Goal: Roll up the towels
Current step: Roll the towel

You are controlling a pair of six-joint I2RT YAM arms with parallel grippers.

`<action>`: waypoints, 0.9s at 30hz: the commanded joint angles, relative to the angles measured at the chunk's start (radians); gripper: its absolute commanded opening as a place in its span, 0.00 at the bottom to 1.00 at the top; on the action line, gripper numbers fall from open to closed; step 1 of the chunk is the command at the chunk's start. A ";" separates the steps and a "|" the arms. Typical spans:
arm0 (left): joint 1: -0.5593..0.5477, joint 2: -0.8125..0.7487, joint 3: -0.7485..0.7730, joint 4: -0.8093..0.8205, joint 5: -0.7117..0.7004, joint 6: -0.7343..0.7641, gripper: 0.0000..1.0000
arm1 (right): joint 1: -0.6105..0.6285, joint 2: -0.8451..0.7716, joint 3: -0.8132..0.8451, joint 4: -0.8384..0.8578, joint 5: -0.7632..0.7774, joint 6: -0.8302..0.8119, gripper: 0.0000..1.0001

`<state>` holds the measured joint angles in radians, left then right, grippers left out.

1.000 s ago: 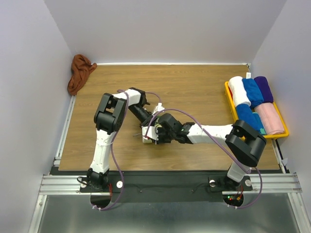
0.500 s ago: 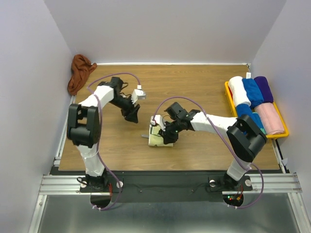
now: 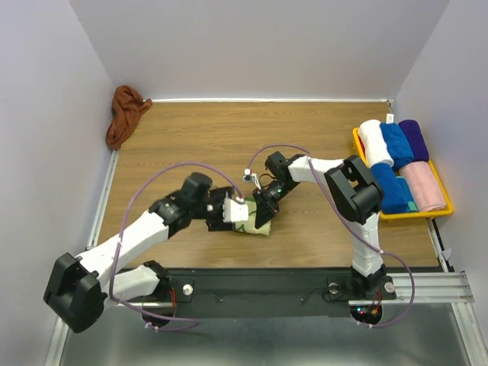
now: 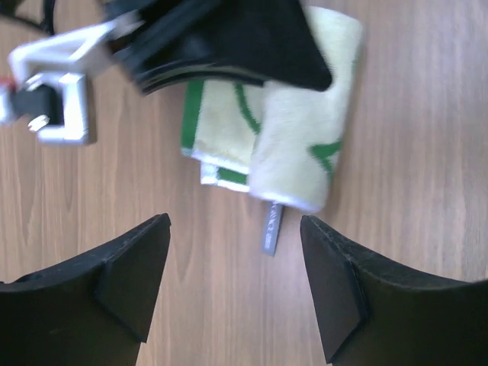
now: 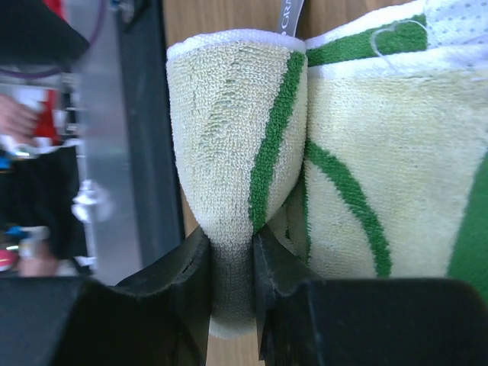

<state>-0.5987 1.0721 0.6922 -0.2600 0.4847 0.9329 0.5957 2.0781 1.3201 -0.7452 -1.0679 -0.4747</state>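
Note:
The cream towel (image 3: pixel 257 225) with green patches lies partly rolled on the wooden table, near the front middle. My right gripper (image 3: pixel 263 212) is shut on a fold at its end; the right wrist view shows the fold (image 5: pixel 236 114) pinched between the jaws of that gripper (image 5: pixel 232 267). My left gripper (image 3: pixel 232 217) is open just left of the towel. In the left wrist view that gripper (image 4: pixel 236 290) is empty above bare wood, with the towel (image 4: pixel 293 145) and its label ahead. The rust-brown towel (image 3: pixel 126 114) lies crumpled at the far left corner.
A yellow tray (image 3: pixel 442 210) at the right edge holds rolled white (image 3: pixel 375 142), blue (image 3: pixel 396 145), purple (image 3: pixel 414 137) and pink (image 3: pixel 423 187) towels. White walls close the left, back and right sides. A metal rail (image 3: pixel 252 286) runs along the front.
My left arm has swung from the far left down to the front; its gripper now sits just left of the cream towel. My right gripper has stayed on the towel while the arm shifted.

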 commanded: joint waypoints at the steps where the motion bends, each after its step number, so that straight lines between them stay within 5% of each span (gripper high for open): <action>1: -0.154 -0.014 -0.103 0.189 -0.196 -0.016 0.81 | -0.013 0.086 0.044 -0.163 -0.072 -0.071 0.02; 11: -0.346 0.150 -0.115 0.324 -0.251 -0.013 0.88 | -0.034 0.178 0.077 -0.209 -0.086 -0.143 0.06; 19: -0.369 0.302 -0.083 0.306 -0.284 -0.015 0.59 | -0.045 0.181 0.094 -0.217 -0.083 -0.156 0.07; 22: -0.369 0.345 -0.039 0.262 -0.253 -0.061 0.34 | -0.047 0.159 0.100 -0.220 -0.055 -0.159 0.11; 23: -0.369 0.350 -0.030 0.230 -0.235 -0.062 0.27 | -0.047 0.158 0.103 -0.220 -0.044 -0.159 0.15; 24: -0.369 0.353 -0.014 0.194 -0.201 -0.071 0.23 | -0.050 0.143 0.111 -0.223 -0.035 -0.157 0.33; 27: -0.369 0.376 0.036 0.102 -0.126 -0.094 0.14 | -0.068 0.108 0.126 -0.224 -0.006 -0.141 0.65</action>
<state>-0.9634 1.4189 0.6628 -0.0170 0.2432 0.8909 0.5491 2.2353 1.4147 -0.9840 -1.1893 -0.5858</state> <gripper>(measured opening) 0.244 0.488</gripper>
